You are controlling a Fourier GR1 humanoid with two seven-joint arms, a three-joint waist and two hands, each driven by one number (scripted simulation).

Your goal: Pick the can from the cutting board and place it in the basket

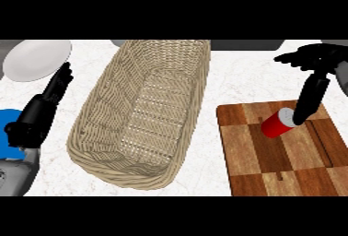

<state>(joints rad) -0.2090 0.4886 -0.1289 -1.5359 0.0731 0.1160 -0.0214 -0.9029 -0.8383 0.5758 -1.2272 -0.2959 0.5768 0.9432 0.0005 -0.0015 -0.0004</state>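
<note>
A red can (277, 123) with a pale silver top is standing upright on a checkered wooden cutting board (285, 170) at the right of the white marble counter (221, 78), its top end pointing up. The robot's right hand (314, 59) is hanging above the board's far edge, its fingers spread apart and splayed to the left, while its thumb (306, 102) is reaching straight down and appearing to touch the can's silver top; whether it is truly pressing against the metal is hard to judge from this steep angle. Nothing is curling round the can. No brand, label or lettering is showing on its red side.

A long oval wicker basket (102, 92) is sitting in the middle of the counter, just left of the board and apart from it, running from the far edge toward the near one. Its woven floor is bare.

At the left, the robot's left hand (39, 113) is resting open, fingers straight and pointing up toward a white plate (34, 60) at the far left corner, the fingertips just overlapping the plate's rim. A blue object (8, 119) is showing partly behind this hand at the left edge. Dark grey shapes are lining the counter's far edge.
</note>
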